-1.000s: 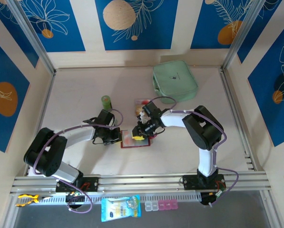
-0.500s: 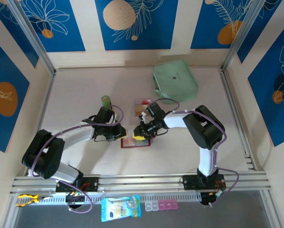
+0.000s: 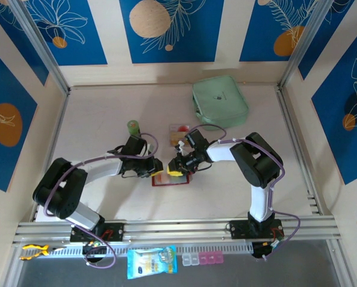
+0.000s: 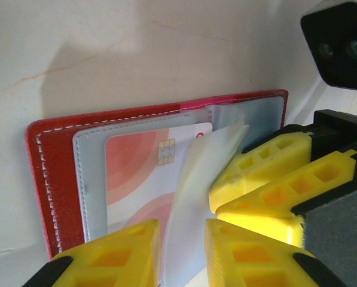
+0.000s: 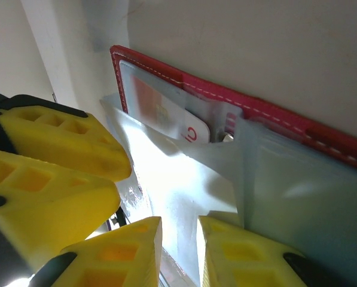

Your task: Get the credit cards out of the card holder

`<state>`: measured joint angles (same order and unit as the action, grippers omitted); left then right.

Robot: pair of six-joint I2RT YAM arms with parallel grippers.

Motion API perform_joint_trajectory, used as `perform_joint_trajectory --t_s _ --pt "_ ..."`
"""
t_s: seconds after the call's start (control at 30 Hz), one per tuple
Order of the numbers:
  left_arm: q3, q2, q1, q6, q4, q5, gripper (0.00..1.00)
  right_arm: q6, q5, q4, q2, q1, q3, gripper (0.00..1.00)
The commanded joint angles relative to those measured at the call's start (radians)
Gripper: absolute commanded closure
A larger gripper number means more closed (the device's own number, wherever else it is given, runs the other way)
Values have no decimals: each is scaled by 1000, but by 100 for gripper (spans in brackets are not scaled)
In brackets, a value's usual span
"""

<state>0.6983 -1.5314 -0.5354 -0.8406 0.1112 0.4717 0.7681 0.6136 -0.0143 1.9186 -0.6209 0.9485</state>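
The dark red card holder (image 3: 170, 178) lies open on the table between my two grippers. In the left wrist view a pinkish-red and white credit card (image 4: 139, 179) with a chip sits in a pale sleeve of the card holder (image 4: 46, 173). A clear sleeve leaf (image 4: 202, 161) curls up from it and passes between the fingers of my left gripper (image 4: 182, 239), which stands narrowly open around it. My right gripper (image 5: 179, 230) is also narrowly open, with the same leaf (image 5: 184, 179) in its gap. A small clear box with red and tan contents sits on the table just behind.
A mint-green zip pouch (image 3: 220, 101) rests at the back right. A small green cylinder (image 3: 133, 127) stands behind the left arm. The two grippers' yellow fingers (image 4: 268, 173) nearly touch over the holder. Walls close the table on three sides.
My left gripper has shifted right toward the card holder and its jaws have parted from shut to a narrow gap. The right gripper has barely moved.
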Motion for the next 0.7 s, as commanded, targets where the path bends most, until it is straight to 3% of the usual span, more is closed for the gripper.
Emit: perform_joint_trajectory --t_s 0.0,0.67 --pt "-8 -18 -13 -8 -2 16 74 10 -4 -19 -18 7 -24 76" --pt "-5 -24 -28 -34 -62 65 81 31 -11 -3 -92 7 -30 74"
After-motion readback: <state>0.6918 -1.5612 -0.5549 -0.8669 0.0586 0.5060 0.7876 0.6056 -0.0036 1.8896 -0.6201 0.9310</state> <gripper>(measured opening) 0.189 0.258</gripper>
